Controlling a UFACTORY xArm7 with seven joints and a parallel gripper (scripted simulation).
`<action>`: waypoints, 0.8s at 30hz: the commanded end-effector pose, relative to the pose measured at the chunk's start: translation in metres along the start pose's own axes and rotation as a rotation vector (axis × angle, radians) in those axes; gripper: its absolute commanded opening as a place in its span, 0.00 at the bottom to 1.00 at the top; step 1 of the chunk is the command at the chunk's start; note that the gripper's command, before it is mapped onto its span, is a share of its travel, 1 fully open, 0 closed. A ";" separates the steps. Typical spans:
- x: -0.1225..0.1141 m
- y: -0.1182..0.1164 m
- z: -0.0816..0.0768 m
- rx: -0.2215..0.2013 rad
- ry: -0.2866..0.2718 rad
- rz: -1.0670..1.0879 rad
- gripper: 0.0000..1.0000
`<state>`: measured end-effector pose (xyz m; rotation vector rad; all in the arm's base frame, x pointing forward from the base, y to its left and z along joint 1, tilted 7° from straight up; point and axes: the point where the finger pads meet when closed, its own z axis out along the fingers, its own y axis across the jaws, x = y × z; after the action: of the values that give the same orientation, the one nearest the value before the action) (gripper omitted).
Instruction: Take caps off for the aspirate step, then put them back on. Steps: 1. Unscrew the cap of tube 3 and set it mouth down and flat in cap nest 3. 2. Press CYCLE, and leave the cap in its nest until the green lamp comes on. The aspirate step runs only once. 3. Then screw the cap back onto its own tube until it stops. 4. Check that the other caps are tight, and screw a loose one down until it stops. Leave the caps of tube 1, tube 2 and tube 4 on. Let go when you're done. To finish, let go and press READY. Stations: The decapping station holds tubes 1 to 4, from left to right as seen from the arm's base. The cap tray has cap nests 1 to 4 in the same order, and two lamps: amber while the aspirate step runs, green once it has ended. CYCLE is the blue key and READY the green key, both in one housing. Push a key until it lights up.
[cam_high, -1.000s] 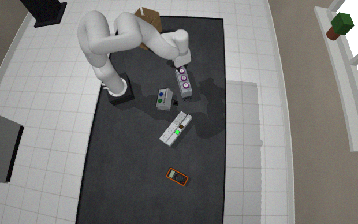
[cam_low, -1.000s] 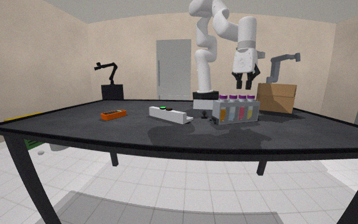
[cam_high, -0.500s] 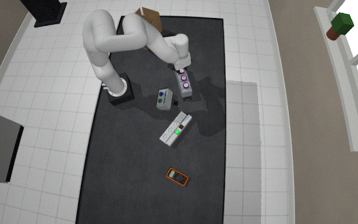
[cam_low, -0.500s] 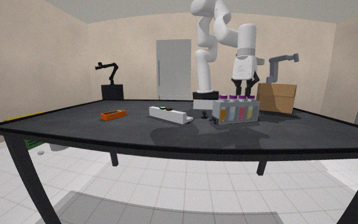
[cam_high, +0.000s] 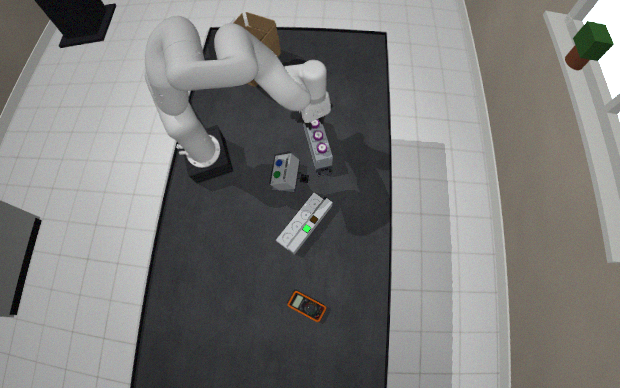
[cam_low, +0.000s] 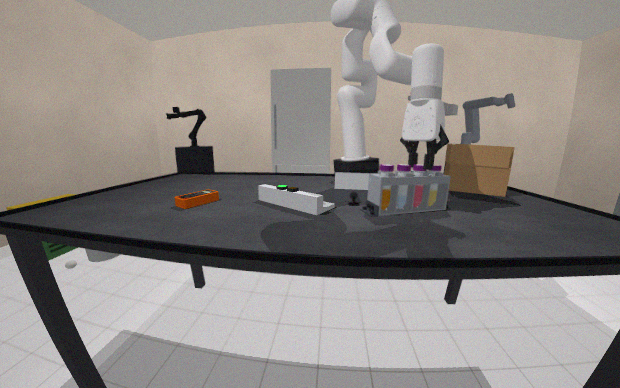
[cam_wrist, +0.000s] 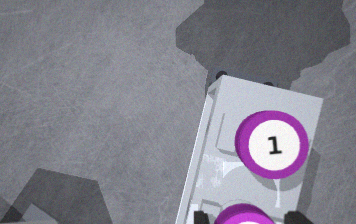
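The claw hangs half open and holds nothing, straddling the cap of tube 2. Best to centre it, close squarely, then turn only tightening-wise until it stops.

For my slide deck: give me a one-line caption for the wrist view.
Hand half open, straddling a purple cap beside cap 1 on the decapping station.
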<state>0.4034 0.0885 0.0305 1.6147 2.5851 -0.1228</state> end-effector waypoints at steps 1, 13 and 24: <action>0.000 0.002 -0.001 -0.004 0.000 0.000 0.46; 0.000 0.002 0.002 -0.004 0.000 0.000 0.00; 0.000 0.002 0.002 -0.004 0.000 0.000 0.00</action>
<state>0.4036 0.0882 0.0269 1.6146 2.5849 -0.1224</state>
